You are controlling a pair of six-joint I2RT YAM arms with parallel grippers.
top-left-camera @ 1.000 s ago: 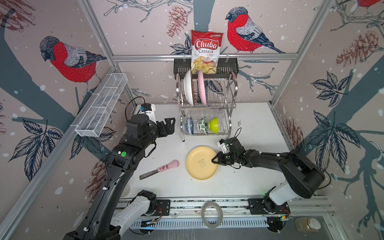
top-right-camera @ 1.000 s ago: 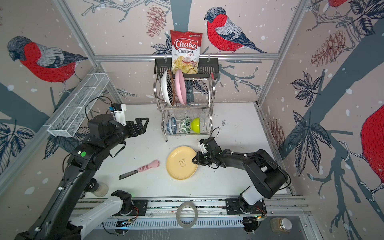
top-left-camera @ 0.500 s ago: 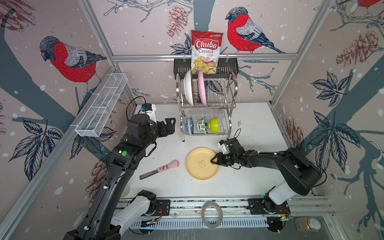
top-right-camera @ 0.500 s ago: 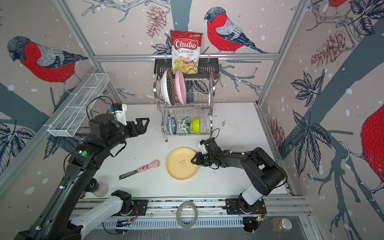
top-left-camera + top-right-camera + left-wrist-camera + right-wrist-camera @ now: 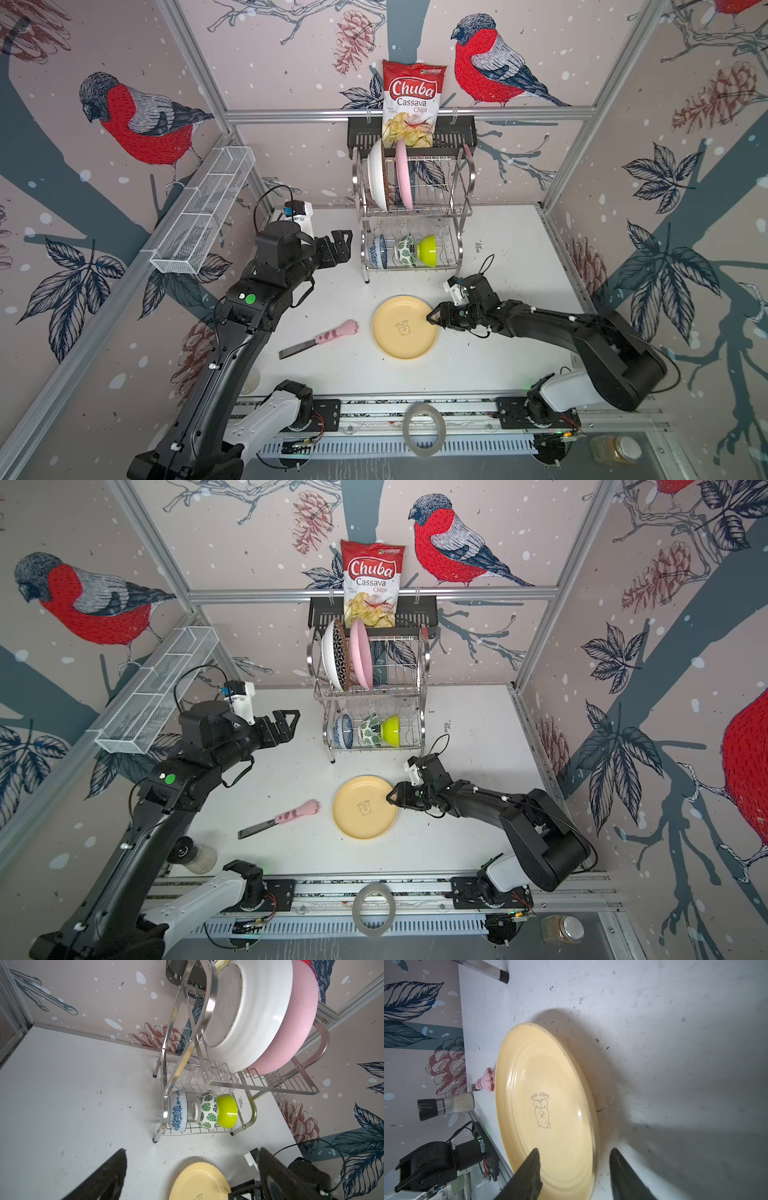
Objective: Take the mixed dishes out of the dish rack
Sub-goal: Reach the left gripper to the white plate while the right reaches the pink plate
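The dish rack (image 5: 465,183) stands at the back of the table. Its top tier holds a white plate (image 5: 376,174), a geometric-faced plate (image 5: 343,654) and a pink plate (image 5: 403,174). A blue-floral bowl (image 5: 379,251), a green-leaf bowl (image 5: 405,251) and a lime bowl (image 5: 428,250) sit on the lower tier, with clear glasses (image 5: 188,1070) behind them. In front of the rack a yellow plate (image 5: 401,328) lies flat on the table. My right gripper (image 5: 574,1150) is open astride its rim, gripping nothing. My left gripper (image 5: 343,245) hovers open and empty, left of the rack.
A pink cat-paw knife (image 5: 320,338) lies left of the yellow plate. A black wall basket (image 5: 361,133) with a chips bag (image 5: 411,104) hangs above the rack. A white mesh basket (image 5: 203,216) is on the left wall. A shaker (image 5: 199,858) stands at the table's front left.
My right gripper's jaws have opened and let go of the yellow plate's rim; the plate stays put on the table. The left arm has barely moved.
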